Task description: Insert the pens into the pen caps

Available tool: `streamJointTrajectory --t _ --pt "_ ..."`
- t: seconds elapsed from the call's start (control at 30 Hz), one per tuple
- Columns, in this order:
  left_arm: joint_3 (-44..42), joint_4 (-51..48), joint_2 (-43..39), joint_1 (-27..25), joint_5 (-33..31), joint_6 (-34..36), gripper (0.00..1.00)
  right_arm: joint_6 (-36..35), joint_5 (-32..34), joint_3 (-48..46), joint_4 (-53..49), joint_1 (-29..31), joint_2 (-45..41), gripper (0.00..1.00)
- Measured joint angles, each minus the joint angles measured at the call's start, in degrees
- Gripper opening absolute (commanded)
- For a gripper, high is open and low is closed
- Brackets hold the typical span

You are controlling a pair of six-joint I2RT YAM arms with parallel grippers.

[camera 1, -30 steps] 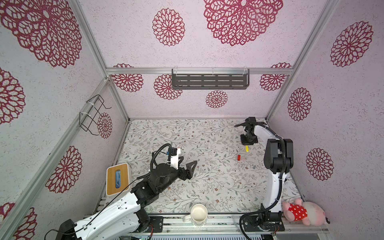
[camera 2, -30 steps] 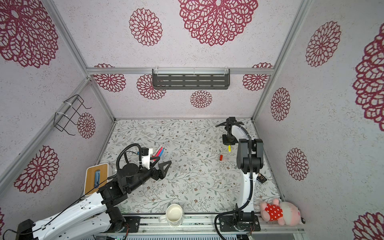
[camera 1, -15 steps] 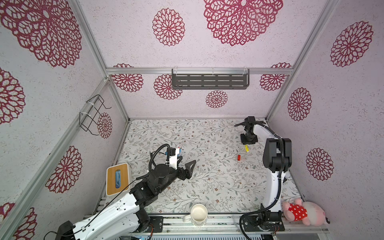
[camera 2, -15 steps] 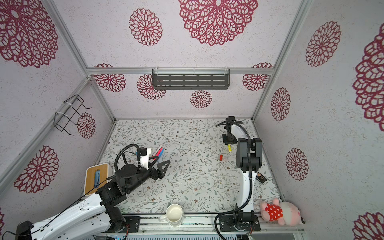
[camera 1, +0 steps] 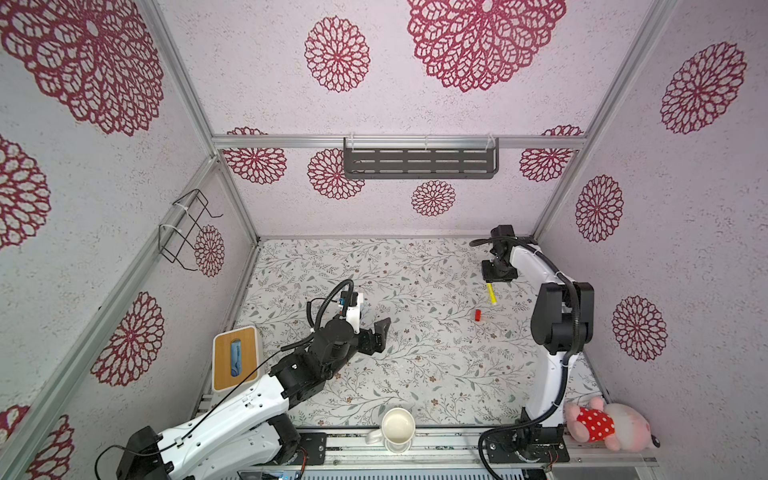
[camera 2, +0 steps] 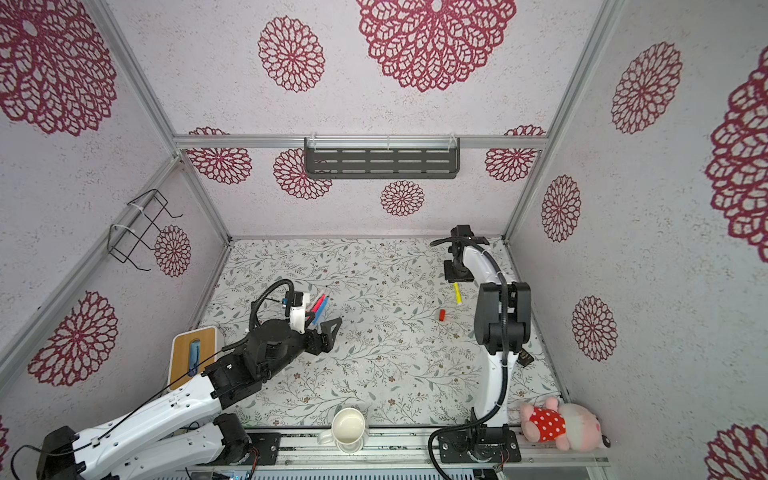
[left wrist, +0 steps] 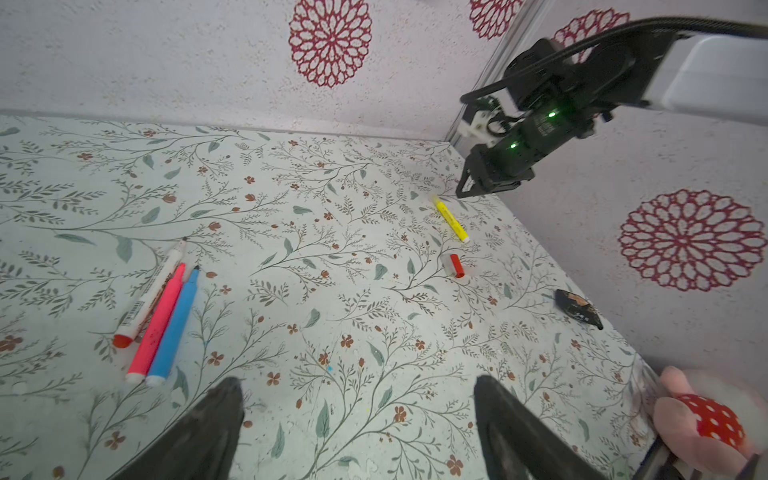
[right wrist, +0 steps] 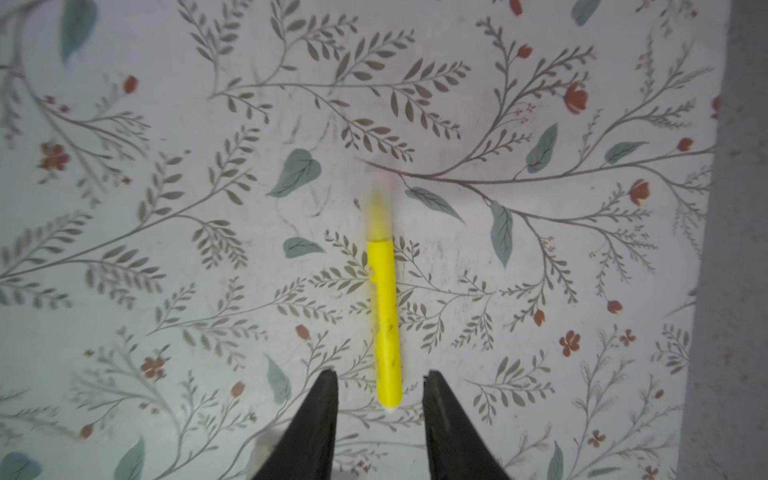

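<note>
Yellow plastic marker pen (right wrist: 384, 320) lies flat on the floral-printed mat (left wrist: 332, 291), well below the right gripper's (right wrist: 379, 376) parted jaws. A white-and-red pen (left wrist: 151, 291), a pink pen (left wrist: 158, 322) and a blue pen (left wrist: 176, 324) lie side by side beyond the wide-spread left gripper (left wrist: 357, 380). A stubby red cap (left wrist: 456, 265) sits near the yellow pen.

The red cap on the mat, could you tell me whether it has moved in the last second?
No. The red cap stays put, as far from the mug as before.
</note>
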Motion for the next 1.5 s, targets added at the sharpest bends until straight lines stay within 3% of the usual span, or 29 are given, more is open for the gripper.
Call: streamJointTrajectory --t 0.13,0.4,0.83,1.5 --pt "2.08 -2.03 3.78 1.92 0.48 -1.18 0.88 1.49 -1.92 -5.05 2.27 1.92 -7.56 0.38" --pt "4.66 -5.99 11.45 11.02 5.64 -4.52 0.87 4.83 -7.58 -16.09 6.84 4.81 -18.36 0.40" --pt "10.36 -7.37 23.76 17.68 8.17 -4.92 0.80 10.58 -15.17 -27.26 13.09 7.43 -33.29 0.43" --pt "13.57 -9.51 32.94 21.40 8.02 -4.02 0.75 15.87 -19.74 -41.11 16.83 9.16 -46.88 0.45"
